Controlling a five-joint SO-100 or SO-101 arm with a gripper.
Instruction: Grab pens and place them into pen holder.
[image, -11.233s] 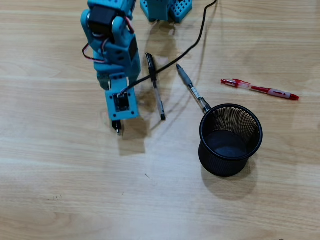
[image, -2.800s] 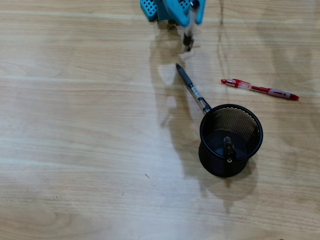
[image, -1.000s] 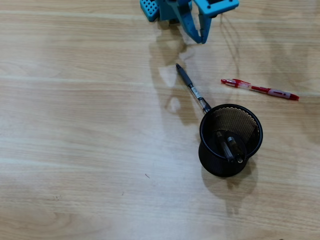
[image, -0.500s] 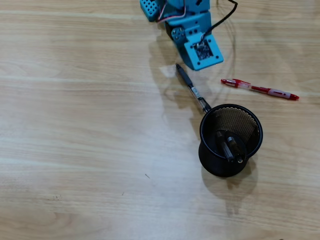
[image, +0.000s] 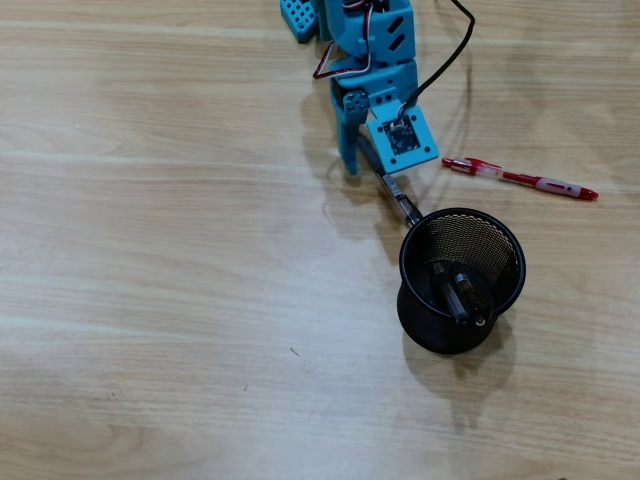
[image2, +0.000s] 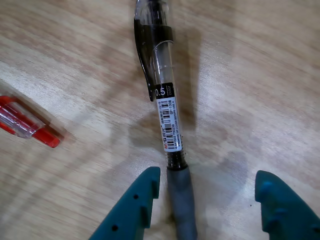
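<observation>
One grey pen (image2: 170, 125) lies diagonally on the desk (image: 150, 300), clip end toward the pen holder (image: 462, 280), hand (image2: 207, 200) wide astride its grip.

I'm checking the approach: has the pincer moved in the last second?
Yes. In the overhead view the pincer has come down the picture from the top edge toward the pen holder, and now straddles the grey pen.

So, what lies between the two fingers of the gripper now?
In the wrist view, the grey pen lies between the open fingers of the gripper, its rubber sleeve close to the left finger. Bare table fills the remaining gap.
</observation>
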